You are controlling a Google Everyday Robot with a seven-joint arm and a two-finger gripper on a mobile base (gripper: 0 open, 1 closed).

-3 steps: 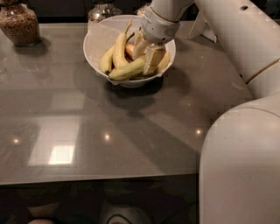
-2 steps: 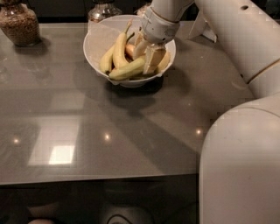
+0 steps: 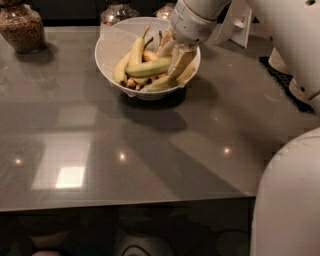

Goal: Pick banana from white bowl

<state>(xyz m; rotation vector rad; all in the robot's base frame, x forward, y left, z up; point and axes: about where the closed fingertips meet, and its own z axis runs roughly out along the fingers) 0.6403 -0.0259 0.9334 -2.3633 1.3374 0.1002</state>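
The white bowl (image 3: 106, 47) stands at the back middle of the grey table and holds several bananas. The banana (image 3: 147, 67), long and greenish-yellow, lies almost level across the top of the pile. My gripper (image 3: 175, 56) reaches down into the right side of the bowl, and its tan fingers (image 3: 182, 59) are shut on the banana's right end. A paler yellow banana with a long stem (image 3: 136, 49) stands behind it. A small orange-brown fruit (image 3: 149, 55) sits between them.
A jar of brown grains (image 3: 22, 27) stands at the back left and a glass jar (image 3: 115, 12) stands behind the bowl. A white stand (image 3: 238, 22) and a black mat (image 3: 281, 76) are at the right. My white body (image 3: 289, 200) fills the lower right.
The greenish-yellow banana has come up a little and now lies more level on the pile. The gripper has stayed in the bowl's right side.
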